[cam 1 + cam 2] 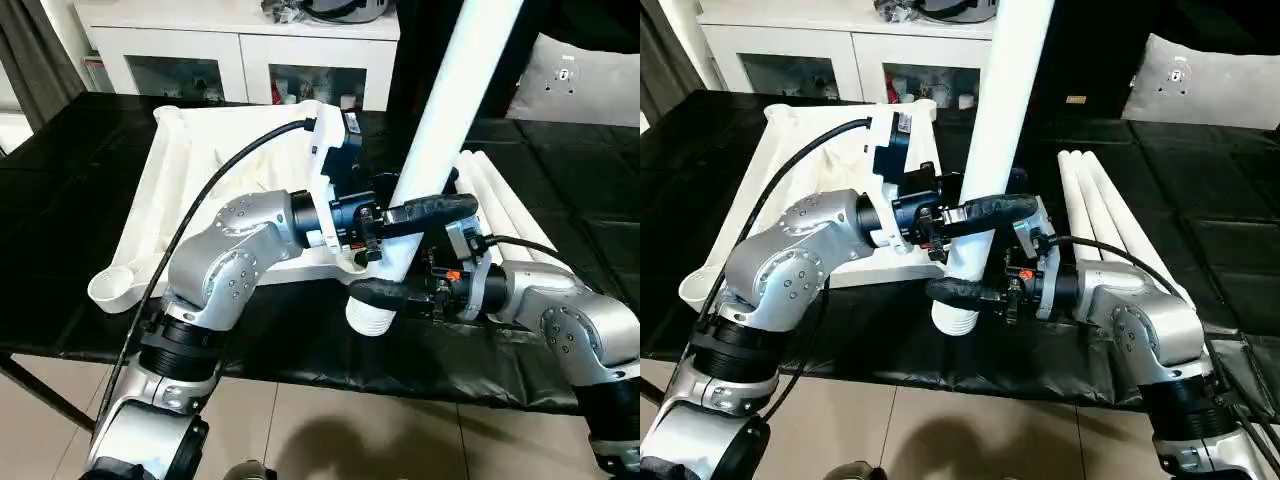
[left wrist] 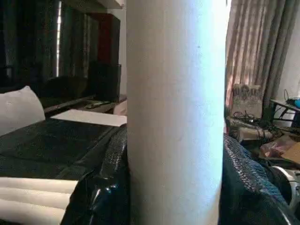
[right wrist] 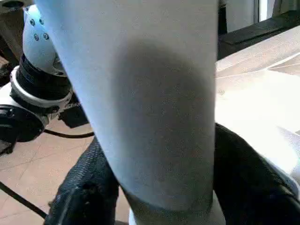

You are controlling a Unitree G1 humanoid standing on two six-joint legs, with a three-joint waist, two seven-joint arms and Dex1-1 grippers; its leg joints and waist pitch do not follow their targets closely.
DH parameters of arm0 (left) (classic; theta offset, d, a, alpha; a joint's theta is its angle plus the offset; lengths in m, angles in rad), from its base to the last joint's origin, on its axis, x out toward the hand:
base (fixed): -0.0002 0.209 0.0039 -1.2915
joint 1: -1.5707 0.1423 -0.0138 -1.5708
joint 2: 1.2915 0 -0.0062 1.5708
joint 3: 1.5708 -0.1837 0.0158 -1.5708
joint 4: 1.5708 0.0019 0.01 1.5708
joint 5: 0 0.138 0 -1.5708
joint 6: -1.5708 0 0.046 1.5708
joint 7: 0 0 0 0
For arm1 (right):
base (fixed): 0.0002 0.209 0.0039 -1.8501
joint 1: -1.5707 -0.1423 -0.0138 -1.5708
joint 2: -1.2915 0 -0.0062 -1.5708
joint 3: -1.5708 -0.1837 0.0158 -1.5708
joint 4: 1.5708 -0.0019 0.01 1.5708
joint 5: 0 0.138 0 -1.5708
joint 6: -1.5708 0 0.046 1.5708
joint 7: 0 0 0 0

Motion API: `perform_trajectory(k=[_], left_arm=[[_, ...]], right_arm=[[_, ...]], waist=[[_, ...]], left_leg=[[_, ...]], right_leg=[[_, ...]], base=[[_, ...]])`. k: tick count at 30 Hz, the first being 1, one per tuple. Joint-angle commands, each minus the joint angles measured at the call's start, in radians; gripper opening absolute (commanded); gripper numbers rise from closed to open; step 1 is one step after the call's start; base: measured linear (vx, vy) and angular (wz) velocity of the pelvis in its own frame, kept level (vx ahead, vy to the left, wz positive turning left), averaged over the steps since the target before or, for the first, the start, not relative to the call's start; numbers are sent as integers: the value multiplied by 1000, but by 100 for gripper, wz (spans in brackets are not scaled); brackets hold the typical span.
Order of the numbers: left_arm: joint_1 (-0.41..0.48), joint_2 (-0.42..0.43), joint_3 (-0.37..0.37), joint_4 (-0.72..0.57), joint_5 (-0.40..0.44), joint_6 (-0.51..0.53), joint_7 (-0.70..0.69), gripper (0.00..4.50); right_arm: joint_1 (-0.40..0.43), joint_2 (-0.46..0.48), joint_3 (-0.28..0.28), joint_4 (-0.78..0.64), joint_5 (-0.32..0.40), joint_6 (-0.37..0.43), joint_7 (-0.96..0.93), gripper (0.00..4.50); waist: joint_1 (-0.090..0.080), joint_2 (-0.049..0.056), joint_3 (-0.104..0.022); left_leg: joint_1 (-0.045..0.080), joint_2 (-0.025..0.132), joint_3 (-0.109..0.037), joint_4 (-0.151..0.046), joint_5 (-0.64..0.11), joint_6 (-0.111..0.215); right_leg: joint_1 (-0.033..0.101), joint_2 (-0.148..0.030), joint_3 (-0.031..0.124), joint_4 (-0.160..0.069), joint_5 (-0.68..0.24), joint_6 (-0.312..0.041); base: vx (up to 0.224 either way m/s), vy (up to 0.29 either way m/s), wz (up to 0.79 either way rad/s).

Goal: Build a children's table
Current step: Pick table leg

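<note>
**Both grippers clamping 1 table leg above the desk edge**

The left gripper (image 1: 420,215) is holding its 2 black fingers (image 2: 101,187) around a white table leg (image 1: 440,130), 1 finger on each side, pressing against its wall. Just below, the right gripper (image 1: 385,293) is wrapping its fingers (image 3: 84,192) around the same leg near the ribbed bottom end (image 1: 370,318), again touching both sides. The leg is standing tilted, its upper part leaning away from the robot and running out past the top of the head views, its ribbed end hanging over the near edge of the black desk (image 1: 60,210).

Behind the left arm, the white tabletop (image 1: 200,180) is lying upside down on the desk, a round corner socket (image 1: 115,285) sitting at its near left corner. To the right of the right gripper, 3 more white legs (image 1: 1105,205) are lying side by side on the desk, touching one another. Beyond the desk, a white cabinet with glass doors (image 1: 240,60) is standing.
</note>
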Motion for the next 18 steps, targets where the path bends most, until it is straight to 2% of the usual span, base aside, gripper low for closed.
perform_trajectory(k=[1, 4, 6, 11, 12, 15, 17, 18], left_arm=[[-16, -1, -6, -11, -1, -6, -10, 184], [-15, -2, -9, -10, 1, -7, -13, 184], [-14, 0, -13, -10, 1, -3, -16, 184], [-11, -2, -21, -9, 8, 7, -11, 184], [-11, -9, -24, -15, -2, 21, -9, 254], [-5, -27, -29, -39, -24, 39, 0, 261], [-2, -33, -33, -47, -23, 36, 6, 290], [8, -66, -39, -67, -31, 31, 35, 299]], right_arm=[[-16, 0, 0, 17, -24, 0, -20, 240], [-14, 6, 3, 23, -31, -6, -31, 216], [-11, 11, 4, 21, -31, -4, -37, 213], [-12, 20, 10, 29, -49, -15, -56, 206], [-15, 29, 7, 38, -52, -19, -68, 205], [-24, 51, -1, 50, -51, -11, -93, 203], [-25, 57, 1, 52, -56, -12, -99, 202], [-27, 74, 10, 60, -69, -16, -118, 201]], waist=[[1, -14, -66], [1, -13, -65], [2, -11, -66], [0, -14, -65], [-1, -17, -65], [-1, -20, -64], [-1, -19, -64], [-2, -20, -64]], left_leg=[[24, 22, 4, -56, -174, 29], [24, 21, 4, -56, -183, 25], [25, 22, 3, -57, -185, 23], [25, 22, 3, -57, -186, 23], [25, 22, 4, -58, -191, 23], [25, 22, 5, -58, -182, 25], [25, 23, 5, -58, -180, 26], [24, 24, 5, -58, -180, 25]], right_leg=[[48, -53, 20, -79, -112, -217], [47, -52, 20, -80, -121, -216], [46, -53, 20, -80, -123, -216], [47, -53, 20, -79, -116, -218], [46, -53, 20, -80, -126, -216], [45, -54, 20, -80, -134, -218], [45, -54, 21, -80, -132, -215], [46, -55, 21, -79, -130, -215]], base=[[0, 0, 0], [0, 0, 0], [0, 0, 0], [0, 0, 0], [0, 0, 0], [0, 0, 0], [0, 0, 0], [0, 0, 0]])
